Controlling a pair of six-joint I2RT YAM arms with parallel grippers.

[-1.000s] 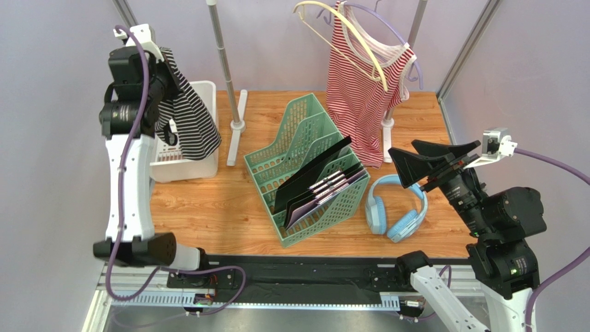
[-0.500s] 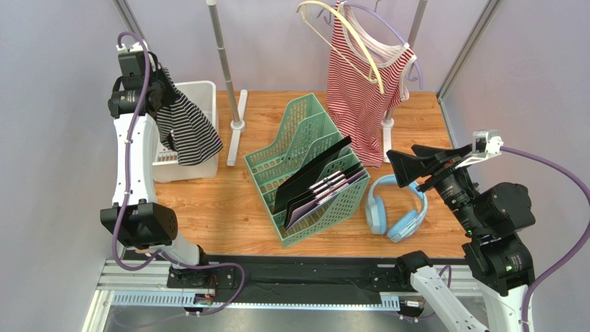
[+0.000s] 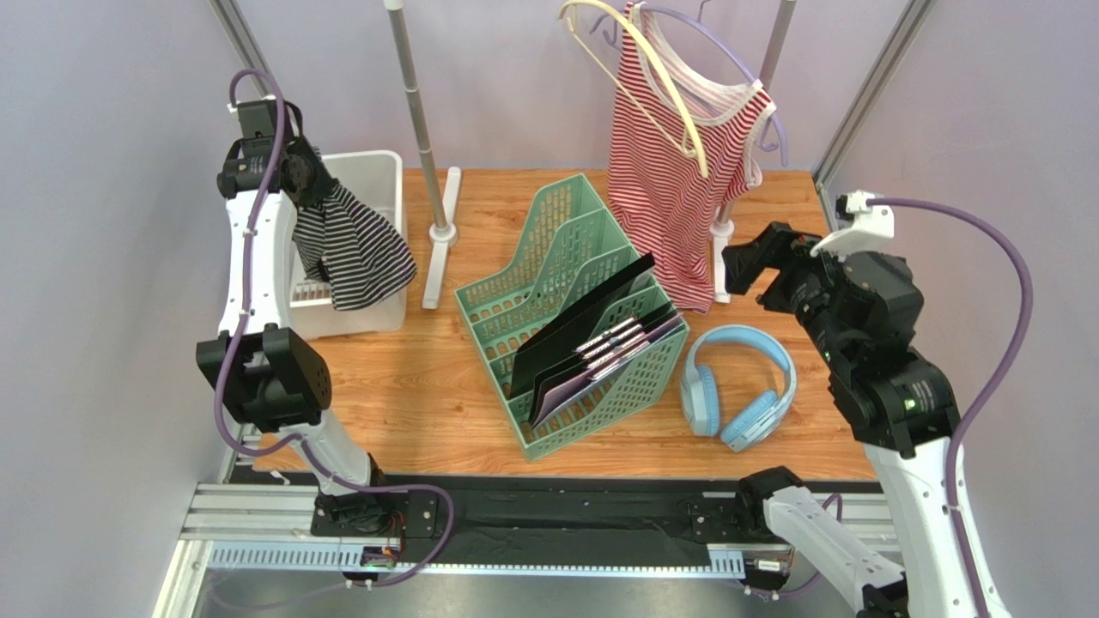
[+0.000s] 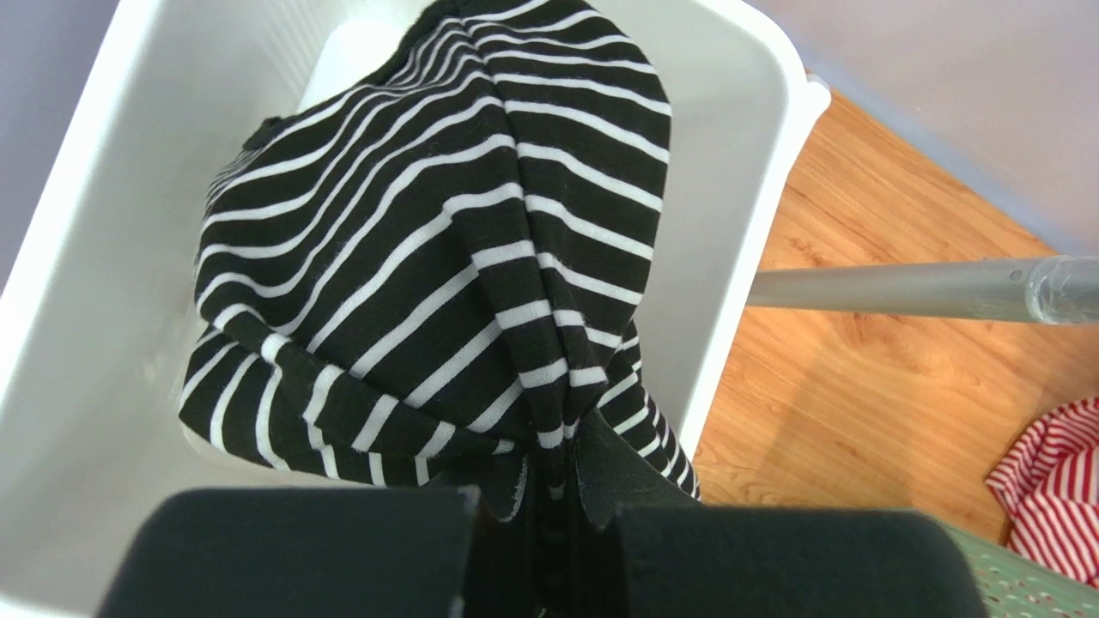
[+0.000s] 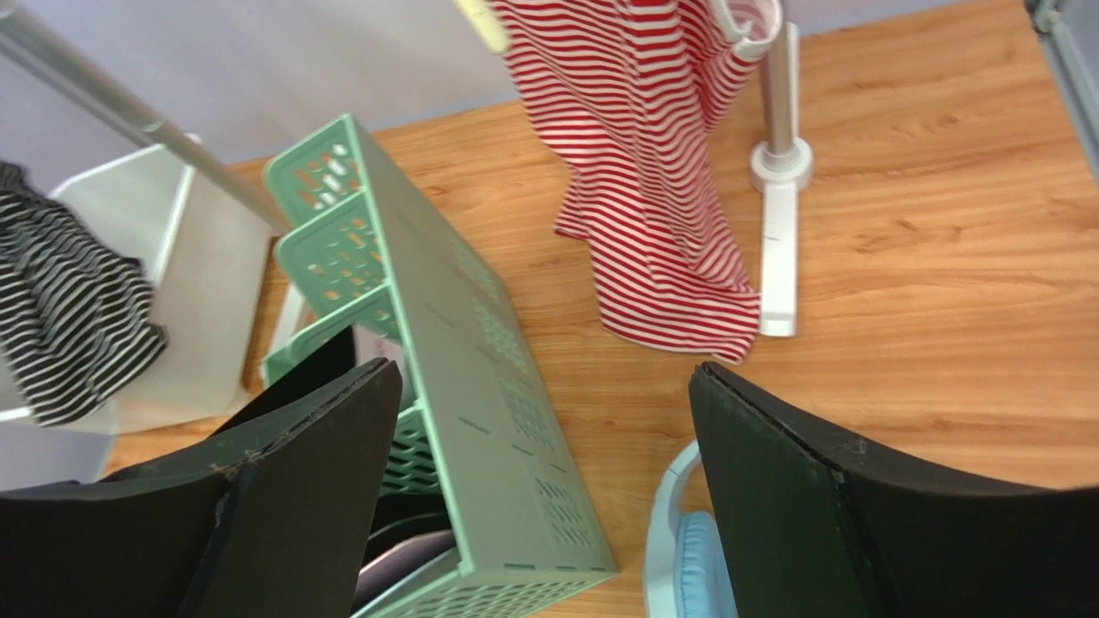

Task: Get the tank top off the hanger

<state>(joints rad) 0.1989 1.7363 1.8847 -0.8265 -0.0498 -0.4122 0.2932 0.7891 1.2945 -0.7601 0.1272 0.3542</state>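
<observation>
A red-and-white striped tank top (image 3: 671,180) (image 5: 645,142) hangs at the back on the rail. A cream hanger (image 3: 645,71) crosses its front and a lavender hanger (image 3: 725,54) sits at its neck. My right gripper (image 3: 757,264) (image 5: 542,374) is open and empty, just right of the top's hem and apart from it. My left gripper (image 3: 290,161) (image 4: 542,541) is shut on a black-and-white striped top (image 3: 348,245) (image 4: 452,258), which dangles over the white bin (image 3: 383,168) (image 4: 761,142).
A green file rack (image 3: 568,309) (image 5: 439,348) with dark folders stands mid-table. Blue headphones (image 3: 738,386) (image 5: 677,541) lie to its right, below my right gripper. Two rack poles (image 3: 419,116) (image 5: 774,116) rise from white feet on the wooden table.
My left arm has carried the black striped top back and lower over the bin. My right arm has swung down and back, bringing its open gripper close to the red top's hem.
</observation>
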